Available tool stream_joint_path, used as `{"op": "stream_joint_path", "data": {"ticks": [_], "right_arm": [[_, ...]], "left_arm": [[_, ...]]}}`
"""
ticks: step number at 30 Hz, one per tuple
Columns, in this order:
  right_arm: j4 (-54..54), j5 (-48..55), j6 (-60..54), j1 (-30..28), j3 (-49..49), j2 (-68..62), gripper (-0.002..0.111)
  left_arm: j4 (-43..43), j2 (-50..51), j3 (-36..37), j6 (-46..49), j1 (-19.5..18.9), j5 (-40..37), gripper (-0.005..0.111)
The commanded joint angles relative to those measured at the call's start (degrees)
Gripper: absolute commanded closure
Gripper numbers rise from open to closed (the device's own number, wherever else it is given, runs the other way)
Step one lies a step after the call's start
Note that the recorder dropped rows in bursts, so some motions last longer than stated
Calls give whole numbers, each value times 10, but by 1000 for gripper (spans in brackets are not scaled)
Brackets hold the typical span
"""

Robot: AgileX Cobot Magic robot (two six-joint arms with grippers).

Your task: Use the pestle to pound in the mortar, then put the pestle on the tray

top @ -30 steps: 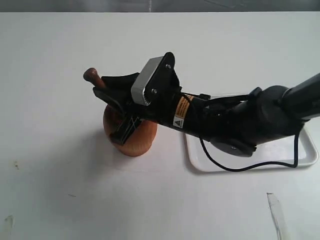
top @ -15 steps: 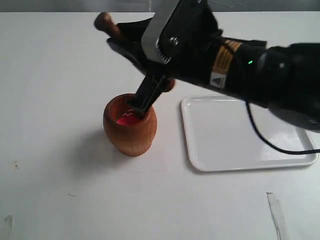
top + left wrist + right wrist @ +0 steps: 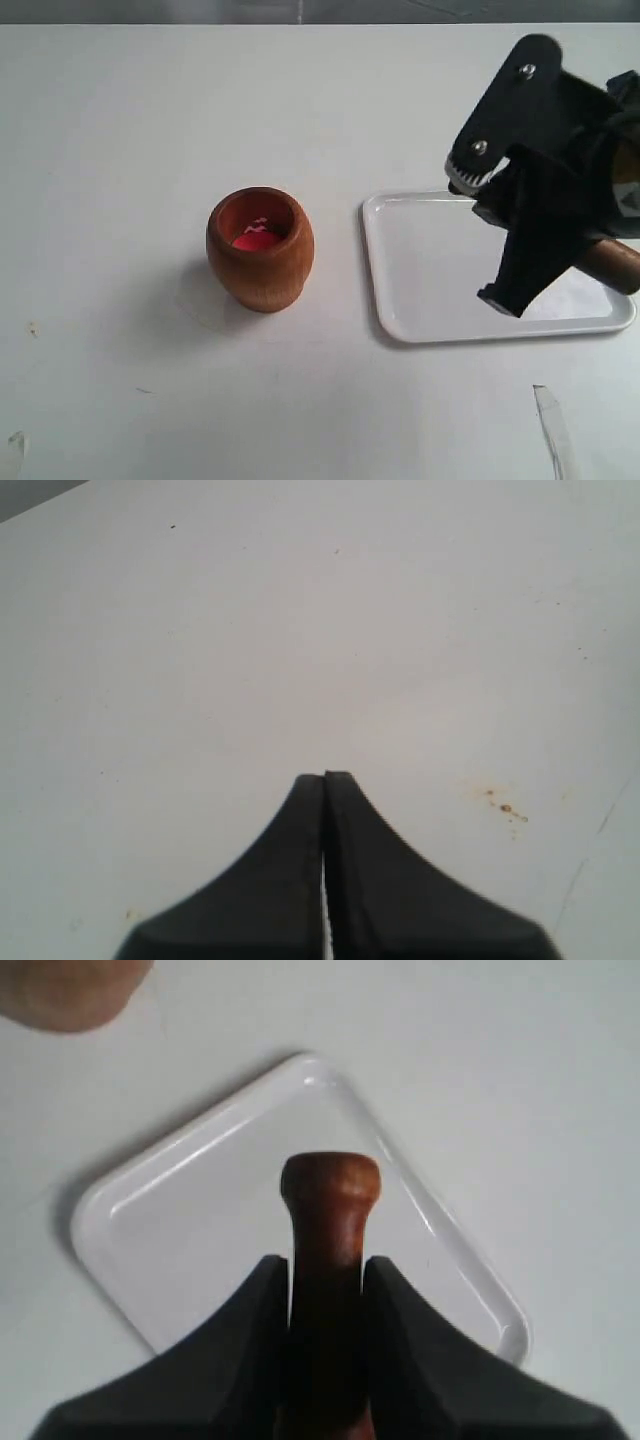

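Jaws of the right gripper are clamped around the shaft of the pestle, whose small knob juts out past them over the tray. Half a second ago the pestle was just clearing the mouth of the mortar. Now the arm has swung right and holds it above the tray's right part, while the mortar stands alone to the left on the table, its red inside showing. Pounding therefore looks finished; what remains is lowering the pestle onto the tray and letting go. The left gripper has its jaws pressed together on nothing, over the table.
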State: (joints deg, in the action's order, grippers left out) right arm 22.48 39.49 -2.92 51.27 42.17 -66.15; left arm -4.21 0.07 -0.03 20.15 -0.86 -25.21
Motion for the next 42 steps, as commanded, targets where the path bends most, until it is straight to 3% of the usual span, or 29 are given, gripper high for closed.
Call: {"op": "stream_joint_path", "data": {"ticks": [1, 5, 9, 13, 20, 23, 29, 31, 33, 36, 42], "right_arm": [[-26, 54, -22, -37, 17, -80, 108], [-102, 154, -93, -95, 78, -182, 108], [-208, 183, -293, -126, 131, -248, 108], [-214, 146, -430, -128, 139, -296, 108], [-187, 22, -435, -128, 139, -342, 108], [-186, 17, -434, -128, 139, -346, 96], [-171, 53, -413, -128, 139, -347, 46], [-148, 64, -383, -128, 139, -347, 42], [-115, 74, -345, -128, 139, -341, 45], [-39, 75, -244, -128, 139, -311, 57], [197, 79, 158, -153, 139, -211, 97]], "left_arm": [[4, -1, 0, -5, 4, 2, 107], [4, -1, 0, -5, 4, 2, 107], [4, -1, 0, -5, 4, 2, 107], [4, -1, 0, -5, 4, 2, 107], [4, -1, 0, -5, 4, 2, 107], [4, -1, 0, -5, 4, 2, 107], [4, -1, 0, -5, 4, 2, 107], [4, -1, 0, -5, 4, 2, 107], [4, -1, 0, -5, 4, 2, 107], [4, -1, 0, -5, 4, 2, 107], [4, -1, 0, -5, 4, 2, 107]]}}
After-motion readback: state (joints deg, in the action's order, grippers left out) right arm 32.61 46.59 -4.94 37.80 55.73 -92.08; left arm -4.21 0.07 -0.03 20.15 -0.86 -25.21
